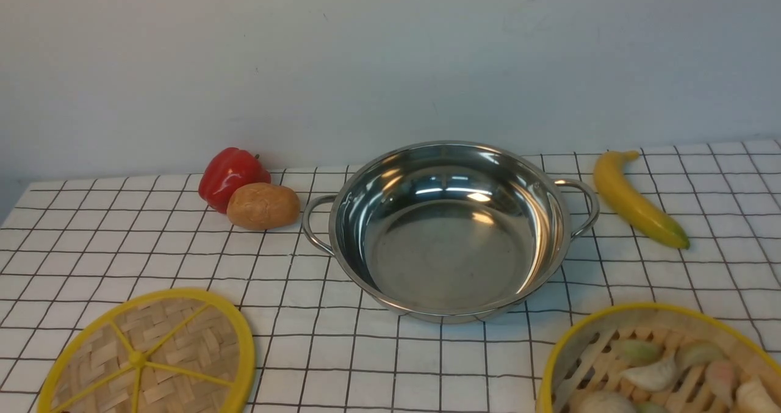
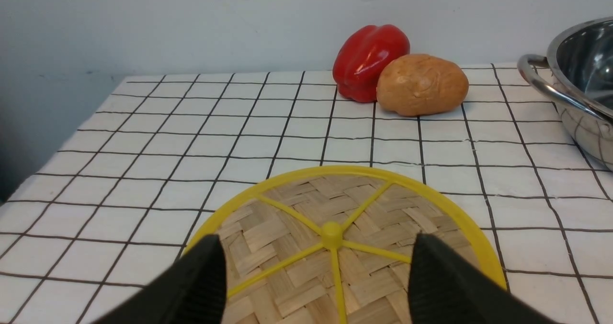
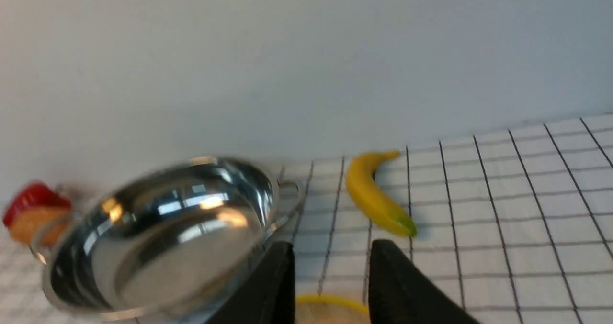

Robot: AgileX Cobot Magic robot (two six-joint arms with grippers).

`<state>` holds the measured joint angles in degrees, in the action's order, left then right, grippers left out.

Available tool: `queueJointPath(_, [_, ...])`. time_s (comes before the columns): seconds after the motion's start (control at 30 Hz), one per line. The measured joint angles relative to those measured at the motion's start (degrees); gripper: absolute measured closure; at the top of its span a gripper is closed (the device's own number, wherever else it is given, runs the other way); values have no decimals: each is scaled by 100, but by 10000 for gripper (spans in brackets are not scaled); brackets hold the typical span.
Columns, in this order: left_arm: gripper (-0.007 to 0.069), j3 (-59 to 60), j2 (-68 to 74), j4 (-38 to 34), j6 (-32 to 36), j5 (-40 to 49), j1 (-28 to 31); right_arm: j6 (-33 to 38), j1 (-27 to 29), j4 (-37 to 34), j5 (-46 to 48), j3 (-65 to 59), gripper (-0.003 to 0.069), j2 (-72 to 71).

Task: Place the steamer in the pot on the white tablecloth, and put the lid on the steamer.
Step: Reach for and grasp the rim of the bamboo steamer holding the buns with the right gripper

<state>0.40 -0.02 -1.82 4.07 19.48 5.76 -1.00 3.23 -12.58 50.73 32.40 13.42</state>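
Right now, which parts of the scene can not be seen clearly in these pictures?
Steamer: front view, cut by bottom and right edges; right wrist view shows only a rim sliver.
Lid: front view, bottom edge cuts it; left wrist view, the left gripper covers its near part.
Pepper and potato: right wrist view, blurred.

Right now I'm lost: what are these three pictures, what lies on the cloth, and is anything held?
It is a two-armed robot. The wide picture is from a camera between the arms, looking forward; no arm shows there. The other two are from wrist cameras: the black shapes are the left fingers, with the lid showing between them, and the right fingers. Both pairs are open, holding nothing. On the white tablecloth stands an empty pot, a red pepper and a potato to its left, a banana to its right. Nearer the robot lie the lid, left, and the steamer, right, with food pieces in it.
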Motion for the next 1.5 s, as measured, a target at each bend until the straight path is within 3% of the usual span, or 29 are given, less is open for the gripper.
queueJointPath(0.17, [151,0,0,0,0,0,0,455,-274,700,1327,606,419,1265])
queueJointPath(0.37, [151,0,0,0,0,0,0,487,-521,862,1949,1145,419,3214])
queueJointPath(0.67, [151,0,0,0,0,0,0,634,-769,827,1778,1776,419,4883])
queueJointPath(0.83, [151,0,0,0,0,0,0,1120,-769,845,1545,1856,419,5479])
queueJointPath(1.07, [151,0,0,0,0,0,0,1480,-769,1370,992,1861,419,6112])
queueJointPath(1.5, [151,0,0,0,0,0,0,1750,-769,1702,252,1861,419,7212])
